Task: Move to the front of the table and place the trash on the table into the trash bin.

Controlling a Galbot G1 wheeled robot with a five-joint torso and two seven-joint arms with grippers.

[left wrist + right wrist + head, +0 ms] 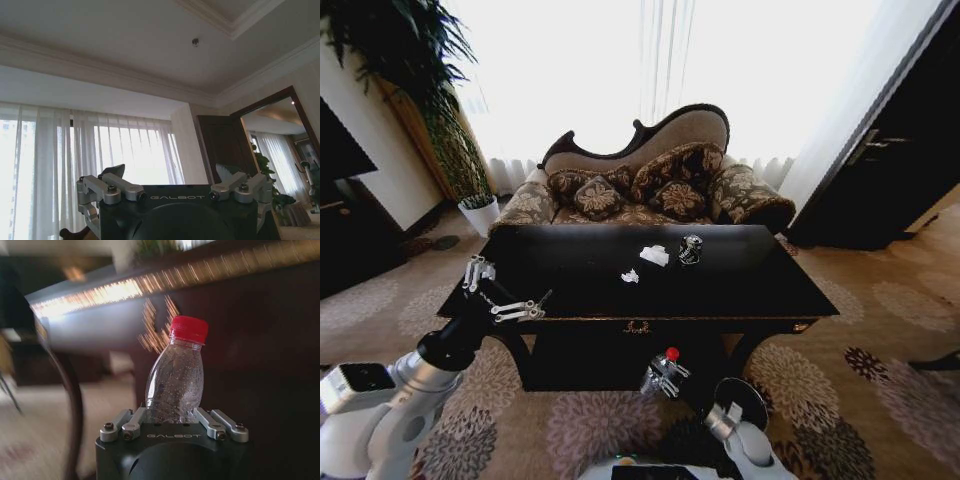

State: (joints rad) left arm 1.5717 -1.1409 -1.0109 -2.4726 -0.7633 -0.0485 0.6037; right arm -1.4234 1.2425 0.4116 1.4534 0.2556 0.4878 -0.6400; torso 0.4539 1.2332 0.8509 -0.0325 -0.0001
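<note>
The table (740,285) has a glossy black top. On it lie a crumpled white paper wad (654,256), a tiny white scrap (630,275) and a short dark can (691,249) with a silver top. My left gripper (506,291) hovers over the table's front left corner, open and empty; in its wrist view the left gripper (170,175) points up at the ceiling. My right gripper (663,376) is low, just in front of the table's apron, shut on a clear plastic bottle (176,375) with a red cap (672,353). The trash bin is partly in view beside my right wrist.
A patterned sofa (650,190) stands right behind the table. A potted plant (475,205) is at the back left, a dark door (890,170) at the right. Flower-patterned carpet (850,380) surrounds the table. The table's curved leg (75,405) is beside the bottle.
</note>
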